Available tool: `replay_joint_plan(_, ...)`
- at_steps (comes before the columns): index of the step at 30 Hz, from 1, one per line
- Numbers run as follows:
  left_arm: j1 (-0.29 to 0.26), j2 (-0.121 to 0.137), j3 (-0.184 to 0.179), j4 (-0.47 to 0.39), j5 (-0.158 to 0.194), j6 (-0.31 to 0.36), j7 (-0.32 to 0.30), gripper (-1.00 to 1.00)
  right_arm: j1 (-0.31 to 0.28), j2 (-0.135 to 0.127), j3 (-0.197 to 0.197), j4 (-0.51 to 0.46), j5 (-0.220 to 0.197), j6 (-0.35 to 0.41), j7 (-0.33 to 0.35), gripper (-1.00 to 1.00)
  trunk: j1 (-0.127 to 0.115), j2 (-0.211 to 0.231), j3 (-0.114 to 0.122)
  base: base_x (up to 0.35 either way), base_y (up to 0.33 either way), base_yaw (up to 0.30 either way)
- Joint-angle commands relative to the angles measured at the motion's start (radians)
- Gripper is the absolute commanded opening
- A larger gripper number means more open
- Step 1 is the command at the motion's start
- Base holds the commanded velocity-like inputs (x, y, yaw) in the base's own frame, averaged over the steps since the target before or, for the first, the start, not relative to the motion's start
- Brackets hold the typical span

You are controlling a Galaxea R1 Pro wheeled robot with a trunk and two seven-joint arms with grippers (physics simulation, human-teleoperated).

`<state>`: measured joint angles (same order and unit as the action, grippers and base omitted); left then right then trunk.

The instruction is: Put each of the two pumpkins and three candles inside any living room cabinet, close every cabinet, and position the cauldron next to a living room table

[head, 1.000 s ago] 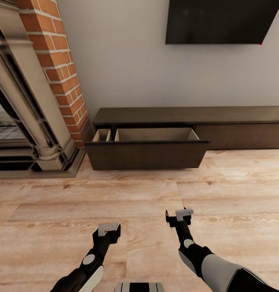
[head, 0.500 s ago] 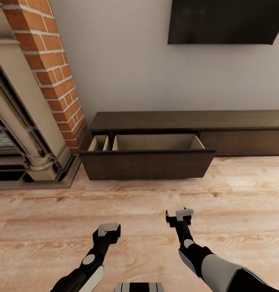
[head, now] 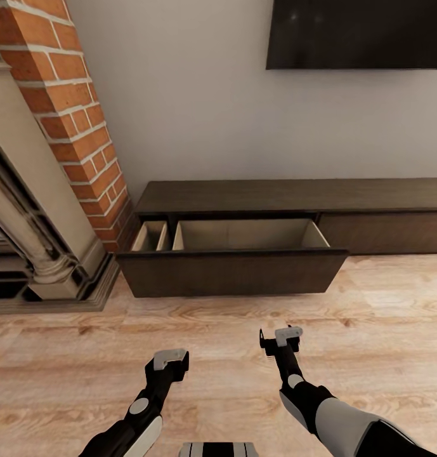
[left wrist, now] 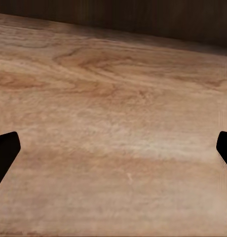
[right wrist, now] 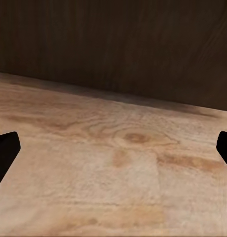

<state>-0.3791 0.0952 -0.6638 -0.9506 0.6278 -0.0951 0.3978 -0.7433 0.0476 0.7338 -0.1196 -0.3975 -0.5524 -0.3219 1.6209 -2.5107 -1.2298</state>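
The long dark brown cabinet (head: 294, 194) stands against the wall ahead of me. Its left drawer (head: 231, 271) is pulled out over the floor, and the pale wood inside that shows holds nothing. My left gripper (head: 169, 360) and right gripper (head: 281, 336) hang low over the wooden floor, short of the drawer front. Both are open and empty, with dark fingertips (left wrist: 5, 150) (right wrist: 5, 148) spread wide in the wrist views. The drawer's dark front (right wrist: 113, 44) rises just ahead in the right wrist view. The pumpkins, candles, cauldron and table are out of view.
A brick column (head: 72, 120) and a stone fireplace surround (head: 34, 228) stand to the left of the cabinet. A dark TV screen (head: 358, 32) hangs on the wall above it. Light wood floor (head: 218, 330) stretches between me and the drawer.
The whole view has shifted: the cabinet and open drawer now look larger and closer, the fireplace slides off to the left. Both arms hold the same pose, grippers still open.
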Motion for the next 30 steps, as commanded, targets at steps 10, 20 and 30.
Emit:
replay_joint_plan(10,-0.001,0.001,-0.005,0.0,0.011,-0.008,0.008,1.0,-0.001,0.001,0.009,0.001,-0.006,-0.002,-0.005,1.0,0.0,0.0,-0.001,0.261,0.0,0.0)
replay_joint_plan(20,-0.001,0.001,-0.004,-0.001,0.012,-0.008,0.009,1.0,-0.001,0.0,0.009,0.007,-0.006,-0.003,-0.003,1.0,0.0,0.0,-0.001,0.22,0.0,0.0)
replay_joint_plan(30,-0.001,0.001,0.021,-0.002,0.012,-0.012,0.012,1.0,-0.001,-0.001,0.006,0.013,-0.016,0.006,0.053,1.0,0.0,0.0,-0.001,0.066,0.0,0.0)
